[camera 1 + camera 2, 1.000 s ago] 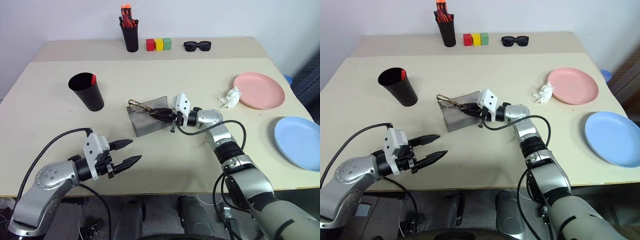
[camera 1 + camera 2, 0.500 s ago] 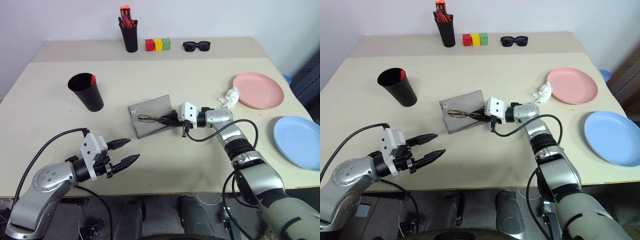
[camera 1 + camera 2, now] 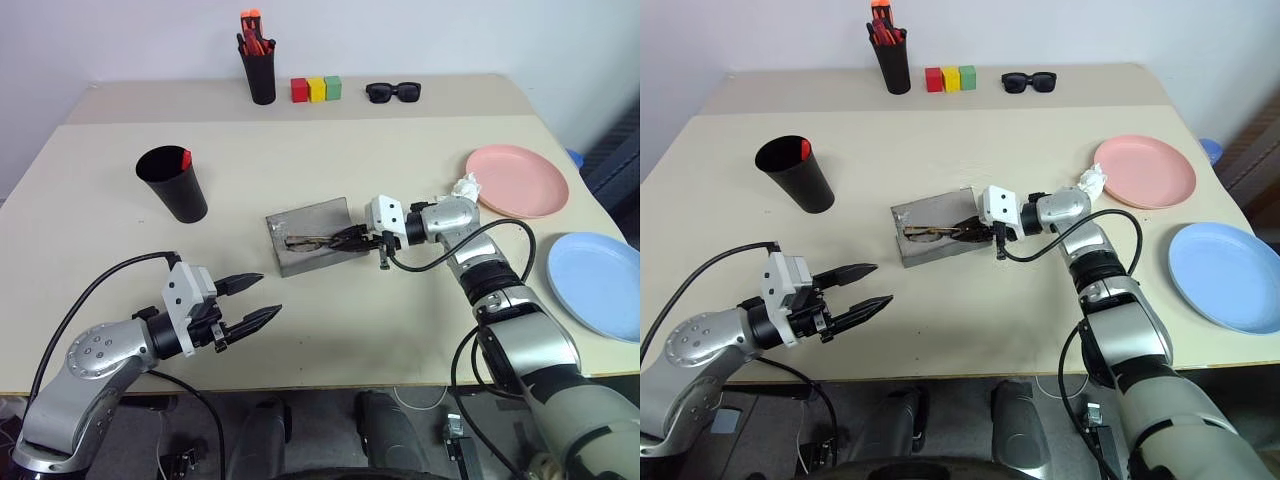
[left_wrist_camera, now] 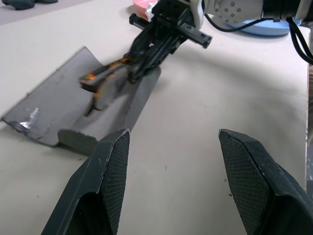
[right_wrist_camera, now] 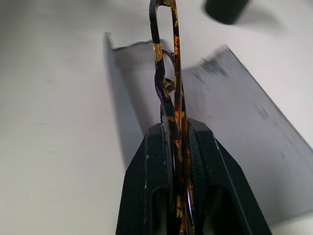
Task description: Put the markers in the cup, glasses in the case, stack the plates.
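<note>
We look down on a wide beige tabletop [image 3: 400, 160] that spans most of the frame. At the right edge lies the light blue plate [image 3: 596, 285], and above it, toward the upper right, the salmon pink plate [image 3: 518, 180]; the two plates are apart, not stacked. In the centre lies the grey case [image 3: 312, 233], open and flat. Left of centre stands the black cup [image 3: 173, 183], upright, with a red-tipped marker [image 3: 186, 158] showing at its rim. At the top centre a narrower black pen holder [image 3: 262, 72] carries orange-capped pens, and right of it sit three small blocks [image 3: 317, 89], red, yellow and green, then chunky black sunglasses [image 3: 393, 92]. A crumpled white tissue [image 3: 464, 187] lies against the pink plate's left rim. Our right gripper [image 3: 352, 238] reaches in from the right, its fingers [image 5: 146, 196] clamped tight on the folded glasses [image 3: 308, 240], which extend over the case's open surface. Our left gripper [image 3: 250, 300] hovers at the lower left of the frame, its fingers [image 4: 110, 166] spread apart and holding nothing.
</note>
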Robot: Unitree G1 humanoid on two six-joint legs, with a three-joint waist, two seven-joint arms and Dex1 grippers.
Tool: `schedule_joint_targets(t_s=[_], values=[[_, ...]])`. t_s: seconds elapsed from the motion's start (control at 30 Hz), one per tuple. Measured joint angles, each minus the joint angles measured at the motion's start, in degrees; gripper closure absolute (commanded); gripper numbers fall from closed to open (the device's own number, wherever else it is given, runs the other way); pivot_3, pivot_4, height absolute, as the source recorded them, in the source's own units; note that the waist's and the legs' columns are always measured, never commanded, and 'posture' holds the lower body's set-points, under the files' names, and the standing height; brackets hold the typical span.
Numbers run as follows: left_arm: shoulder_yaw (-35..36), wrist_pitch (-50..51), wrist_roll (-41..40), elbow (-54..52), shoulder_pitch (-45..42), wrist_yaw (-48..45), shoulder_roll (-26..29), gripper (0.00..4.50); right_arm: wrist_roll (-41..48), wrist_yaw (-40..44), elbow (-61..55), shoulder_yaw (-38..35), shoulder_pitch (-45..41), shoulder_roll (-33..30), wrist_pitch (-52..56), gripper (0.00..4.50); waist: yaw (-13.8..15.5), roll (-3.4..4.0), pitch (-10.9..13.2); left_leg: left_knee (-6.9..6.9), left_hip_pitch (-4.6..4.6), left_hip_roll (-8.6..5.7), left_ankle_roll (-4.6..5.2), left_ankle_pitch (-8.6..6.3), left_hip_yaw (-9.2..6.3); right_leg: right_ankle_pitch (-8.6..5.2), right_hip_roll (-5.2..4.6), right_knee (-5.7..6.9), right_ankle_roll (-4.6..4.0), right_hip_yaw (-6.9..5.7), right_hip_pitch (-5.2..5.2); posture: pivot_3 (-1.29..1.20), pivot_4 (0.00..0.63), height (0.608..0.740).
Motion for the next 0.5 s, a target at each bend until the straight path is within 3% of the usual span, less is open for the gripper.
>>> schedule_joint_targets(t_s=[0.5], values=[[0.1,0.0,0.0,0.1,1.3,0.1,0.0,1.54,-0.4,5.9,8.0,0.0,-6.6,1.2,2.7,4.49,-0.1,0.01,0.0,-0.02,0.0,0.0,0.0,0.0,0.0,0.01,0.0,0.0,0.01,0.0,-0.02,0.0,0.15,0.74]])
